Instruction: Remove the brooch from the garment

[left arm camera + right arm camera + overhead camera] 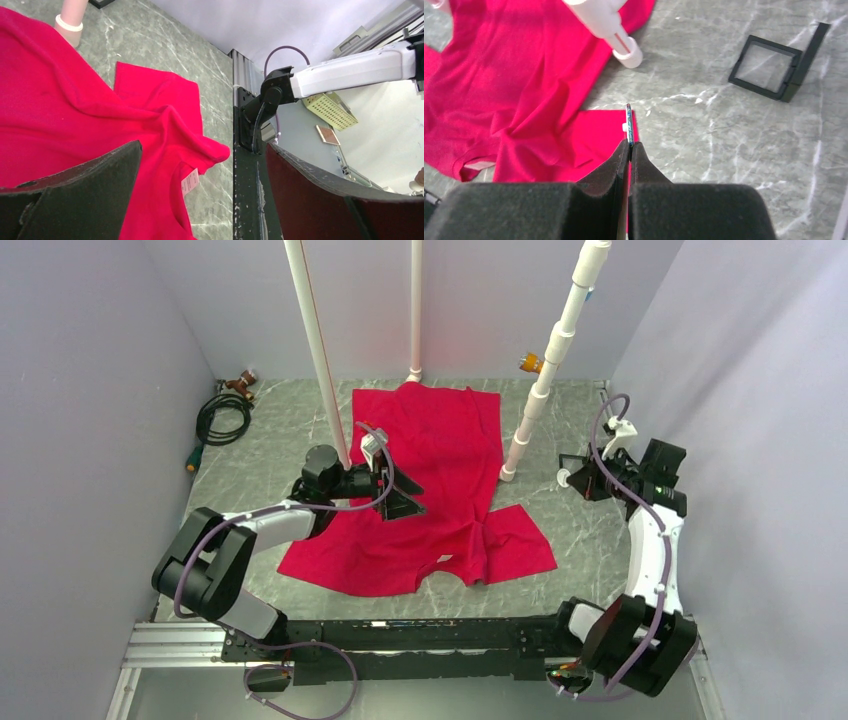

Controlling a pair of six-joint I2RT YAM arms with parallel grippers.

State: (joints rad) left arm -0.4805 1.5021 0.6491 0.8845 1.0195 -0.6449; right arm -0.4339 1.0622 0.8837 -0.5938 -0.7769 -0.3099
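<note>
step: carry thin round grey-green disc brooch away | right gripper pinches it edge-on, apart from bright red cotton T-shirt | left gripper spread wide, empty, over shirt | advice: firm pinch, lower gently onto grey marbled table

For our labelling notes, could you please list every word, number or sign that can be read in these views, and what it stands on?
No text can be read in any view.
The neck label on the red T-shirt: any print is too blurred to read.
The brooch: seen edge-on, its face is hidden.
</note>
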